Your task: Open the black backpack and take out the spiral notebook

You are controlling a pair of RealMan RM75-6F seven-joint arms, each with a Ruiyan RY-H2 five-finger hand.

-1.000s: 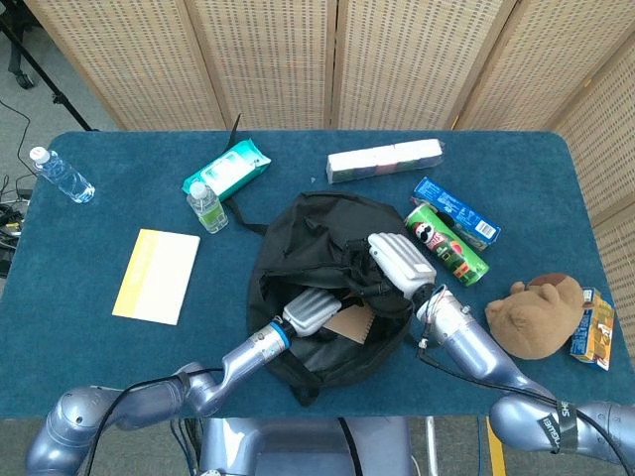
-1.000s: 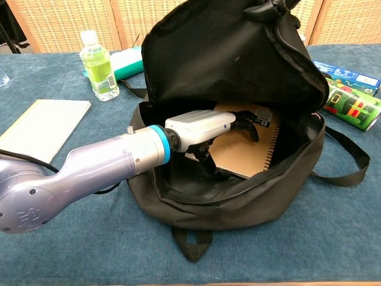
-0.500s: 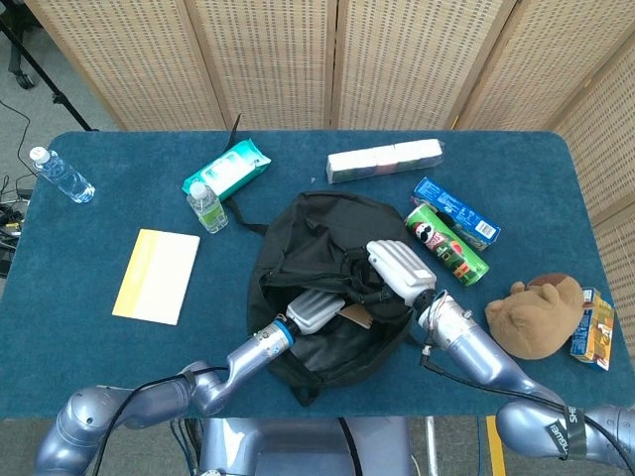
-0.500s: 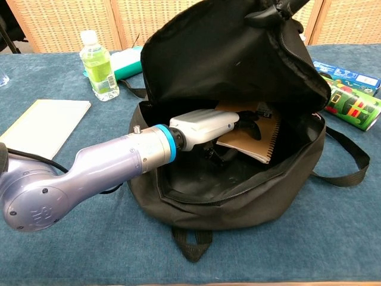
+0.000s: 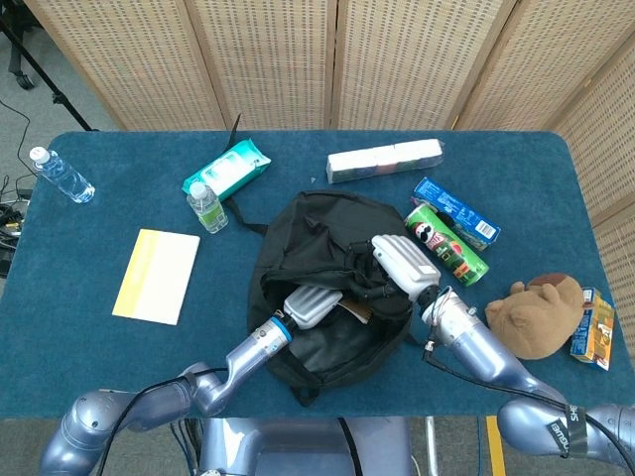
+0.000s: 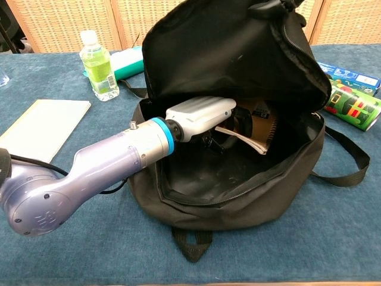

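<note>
The black backpack [image 5: 316, 260] lies mid-table, its mouth gaping toward me [image 6: 238, 196]. Inside it, my left hand [image 6: 199, 117] grips the brown spiral notebook [image 6: 261, 124], which is raised off the bag's floor and tilted steeply, wire binding to the right. In the head view the left hand [image 5: 312, 304] sits in the opening, and only a brown corner of the notebook [image 5: 355, 311] shows. My right hand [image 5: 403, 264] holds the bag's upper flap up at its right side, fingers buried in the black fabric.
Left of the bag lie a yellow notepad [image 5: 157, 276], a green-drink bottle [image 6: 98, 65] and a teal wipes pack [image 5: 226, 169]. To its right are a green can [image 5: 446, 243], a blue box [image 5: 455, 213] and a brown plush toy [image 5: 536, 315]. A white box [image 5: 384, 161] sits behind.
The left hand has closed on the notebook but barely raised it. The right hand has barely shifted on the flap.
</note>
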